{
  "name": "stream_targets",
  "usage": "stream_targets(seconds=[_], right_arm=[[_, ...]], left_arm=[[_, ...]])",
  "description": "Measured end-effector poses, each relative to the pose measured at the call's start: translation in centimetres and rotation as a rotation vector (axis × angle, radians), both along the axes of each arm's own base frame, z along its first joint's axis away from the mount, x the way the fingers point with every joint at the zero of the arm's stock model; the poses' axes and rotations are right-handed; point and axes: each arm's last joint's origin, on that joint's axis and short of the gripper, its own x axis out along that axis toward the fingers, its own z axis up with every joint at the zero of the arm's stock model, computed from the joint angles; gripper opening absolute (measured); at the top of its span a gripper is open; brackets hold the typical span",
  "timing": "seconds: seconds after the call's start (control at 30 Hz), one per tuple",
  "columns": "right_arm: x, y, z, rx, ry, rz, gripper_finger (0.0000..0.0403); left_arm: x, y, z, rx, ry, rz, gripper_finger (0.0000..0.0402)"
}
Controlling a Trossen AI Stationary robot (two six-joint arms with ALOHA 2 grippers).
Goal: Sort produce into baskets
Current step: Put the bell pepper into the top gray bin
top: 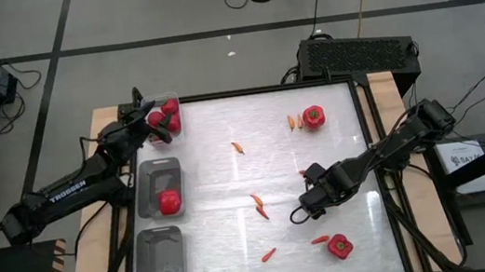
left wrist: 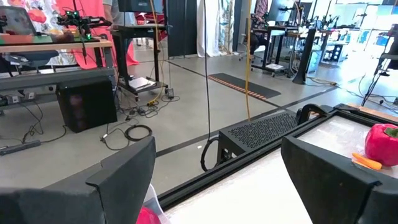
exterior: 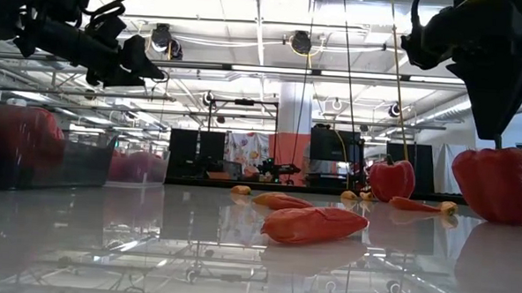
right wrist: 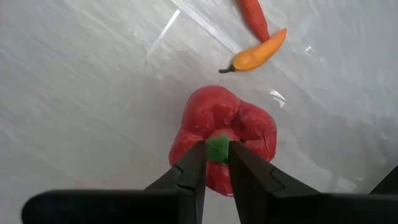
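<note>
Pinching a bell pepper [right wrist: 224, 134] stem, right hand [right wrist: 217, 163]; bare tabletop [right wrist: 93, 93] around.

Right end effector [right wrist: 217, 163] pinched — left [left wrist: 211, 180] wide.

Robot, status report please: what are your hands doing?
Right hand pinching bell pepper by its stem. Left hand open above clear basket. Orange chili beside pepper, not blocking.
</note>
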Motion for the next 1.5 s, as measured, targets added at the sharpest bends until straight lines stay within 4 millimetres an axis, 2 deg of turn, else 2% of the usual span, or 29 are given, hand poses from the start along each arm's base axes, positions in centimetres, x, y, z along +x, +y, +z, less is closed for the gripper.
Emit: stream_targets(seconds=[0.13,0.33,0.57,0.77,1.0,1.23,1.5], right_arm=[[0.0,0.0,-0.1,0.013,0.007,0.0,0.006],[-0.8,-0.3,-1.5,0.004,0.053,0.001,0.006],[-0.9,-0.3,-1.7,0.0,0.061,0.053,0.0055],[-0.8,-0.3,-1.5,0.005,0.067,0.115,0.0009],[0.3,-0.3,0.0,0.019,0.016,0.158,0.0004],[2.6,-1.1,2.5,-0.112,-0.165,0.274,0.0003],[8.5,-2.9,5.3,-0.345,-0.658,0.517,0.0001]], left_arm=[[0.0,0.0,0.0,0.0,0.0,0.0,0.0352],[0.0,0.0,0.0,0.0,0.0,0.0,0.0352],[0.0,0.0,0.0,0.0,0.0,0.0,0.0352],[0.0,0.0,0.1,0.004,-0.005,0.0,0.0352],[0.0,0.0,0.1,0.004,-0.006,-0.001,0.0352],[0.0,0.0,0.1,0.003,-0.01,-0.001,0.0352],[0.0,0.0,0.2,-0.006,-0.032,0.0,0.0352]])
